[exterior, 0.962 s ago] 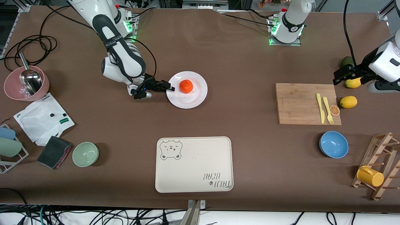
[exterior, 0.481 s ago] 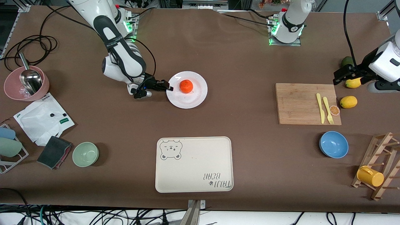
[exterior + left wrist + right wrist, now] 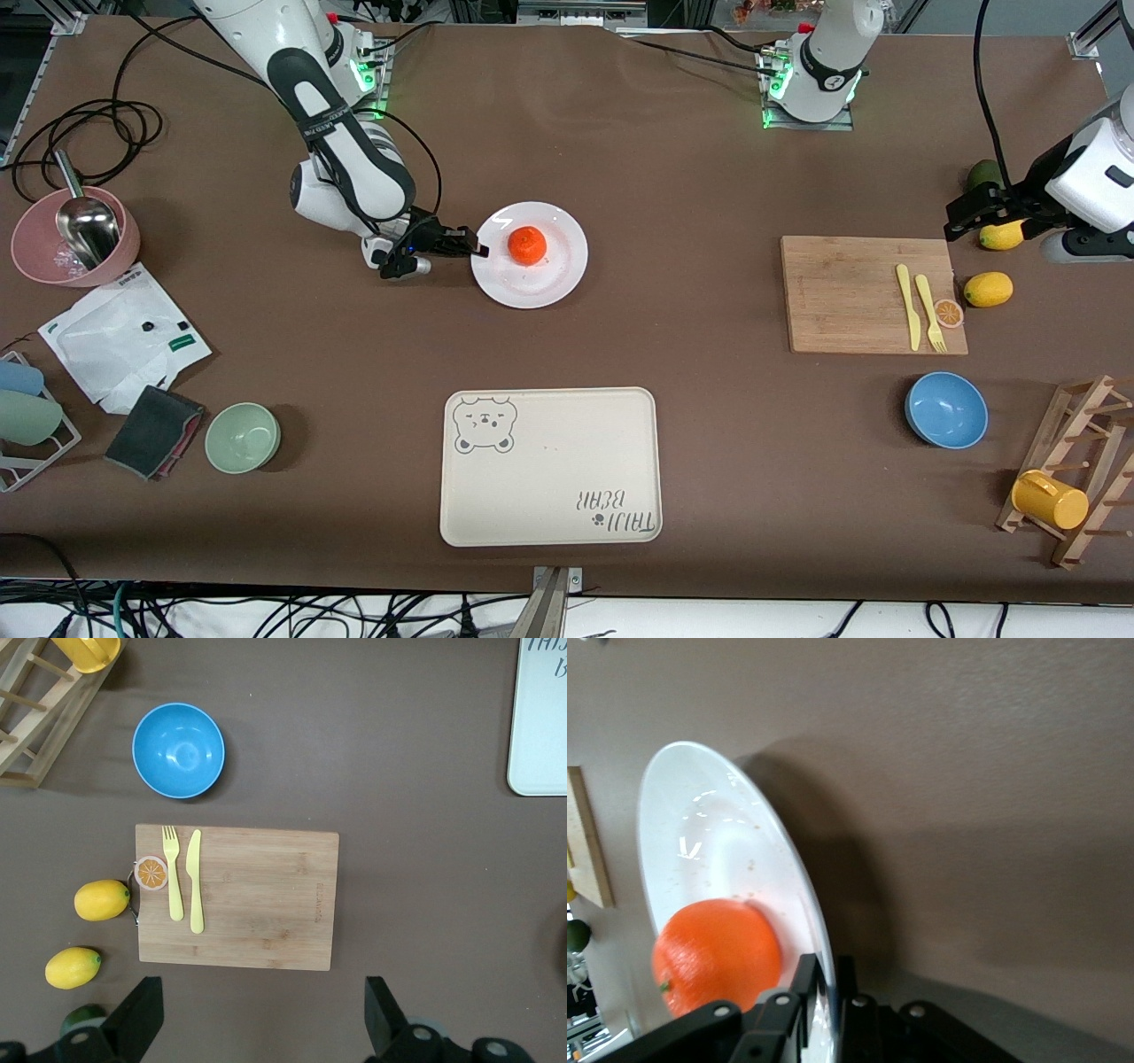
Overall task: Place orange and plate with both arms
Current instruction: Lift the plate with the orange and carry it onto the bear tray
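A cream bear-print tray (image 3: 549,467) lies on the brown worktop (image 3: 691,177) close to the front camera. Toward the left arm's end, a wooden cutting board (image 3: 870,294) carries a yellow knife (image 3: 905,306), a yellow fork (image 3: 929,312) and an orange slice (image 3: 949,312). A lemon (image 3: 988,289) lies just beside the board; a blue bowl (image 3: 946,409) sits nearer the camera. A green bowl (image 3: 243,437) sits toward the right arm's end.

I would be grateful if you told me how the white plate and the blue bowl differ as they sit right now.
The plate is white, wide and shallow; the blue bowl is smaller across and deeper. The plate carries the orange, while the bowl holds nothing. The right end effector is clamped on the plate's rim, whereas nothing touches the bowl, which sits nearer the front camera, toward the left arm's end. Both are round and rest on the table.
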Robot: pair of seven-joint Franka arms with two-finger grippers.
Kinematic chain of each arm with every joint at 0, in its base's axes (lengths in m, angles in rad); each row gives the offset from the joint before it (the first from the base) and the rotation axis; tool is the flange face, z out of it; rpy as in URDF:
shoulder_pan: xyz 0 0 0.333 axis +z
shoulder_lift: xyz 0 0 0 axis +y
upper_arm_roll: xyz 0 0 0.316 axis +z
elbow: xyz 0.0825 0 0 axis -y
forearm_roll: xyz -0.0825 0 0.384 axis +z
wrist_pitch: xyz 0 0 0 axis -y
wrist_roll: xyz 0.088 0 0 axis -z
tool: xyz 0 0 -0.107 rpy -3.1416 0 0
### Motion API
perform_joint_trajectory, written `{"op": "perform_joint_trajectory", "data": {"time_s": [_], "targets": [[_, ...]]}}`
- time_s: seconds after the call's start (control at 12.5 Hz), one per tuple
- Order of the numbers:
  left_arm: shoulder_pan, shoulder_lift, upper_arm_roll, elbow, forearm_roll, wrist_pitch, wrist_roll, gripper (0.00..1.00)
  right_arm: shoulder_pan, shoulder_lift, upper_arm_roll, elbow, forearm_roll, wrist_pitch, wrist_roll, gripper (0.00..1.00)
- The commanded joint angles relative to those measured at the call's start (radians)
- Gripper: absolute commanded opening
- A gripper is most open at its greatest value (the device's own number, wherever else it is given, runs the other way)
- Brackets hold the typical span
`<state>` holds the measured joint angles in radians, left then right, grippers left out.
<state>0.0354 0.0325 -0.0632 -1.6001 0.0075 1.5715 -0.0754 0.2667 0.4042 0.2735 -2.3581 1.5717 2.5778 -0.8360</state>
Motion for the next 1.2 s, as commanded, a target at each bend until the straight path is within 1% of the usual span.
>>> {"op": "perform_joint_trajectory", "data": {"time_s": [0.0,0.24,0.4,0.64,0.88,1.12], "targets": [[0.001,0.014,-0.004,0.032,0.022,-0.022,0.017,1.0,0.003,0.015,0.004,-0.006,0.042,0.027,-0.025,0.0],[0.001,0.014,-0.004,0.032,0.022,-0.022,0.019,1.0,0.002,0.013,0.004,0.003,0.047,0.024,-0.015,0.0],[0.001,0.014,-0.004,0.032,0.022,-0.022,0.017,1.0,0.002,0.013,0.004,0.029,0.086,0.018,0.009,0.0],[0.001,0.014,-0.004,0.032,0.022,-0.022,0.017,1.0,0.0,0.03,0.004,0.088,0.096,0.019,0.02,0.0],[0.003,0.014,-0.004,0.032,0.022,-0.022,0.017,1.0,-0.003,0.08,0.003,0.213,0.094,0.019,0.113,0.0],[0.001,0.014,-0.004,0.032,0.022,-0.022,0.017,1.0,-0.003,0.172,0.003,0.399,0.09,0.019,0.185,0.0]]}}
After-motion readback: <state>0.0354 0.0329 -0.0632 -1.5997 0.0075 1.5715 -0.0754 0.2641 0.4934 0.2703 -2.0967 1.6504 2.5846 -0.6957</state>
